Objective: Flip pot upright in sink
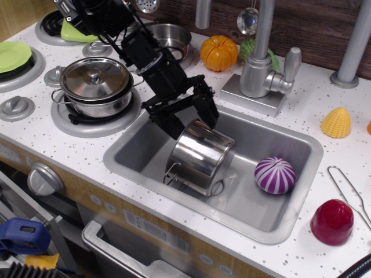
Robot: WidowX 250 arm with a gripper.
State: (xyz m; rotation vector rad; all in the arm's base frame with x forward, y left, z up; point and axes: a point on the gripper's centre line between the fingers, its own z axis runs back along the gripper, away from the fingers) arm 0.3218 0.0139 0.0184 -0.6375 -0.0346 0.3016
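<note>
The shiny steel pot lies tilted on its side in the grey sink, its mouth toward the back left and its flat base toward the front right. A wire loop handle shows at its lower left. My black gripper is open, and its two fingers straddle the pot's upper back edge. One finger is at the pot's left and the other finger is at its top right. I cannot tell if they touch the pot.
A purple and white striped ball lies in the sink's right part. A lidded steel pot stands on the burner to the left. The faucet, an orange pumpkin, a red toy and a yellow toy stand on the counter.
</note>
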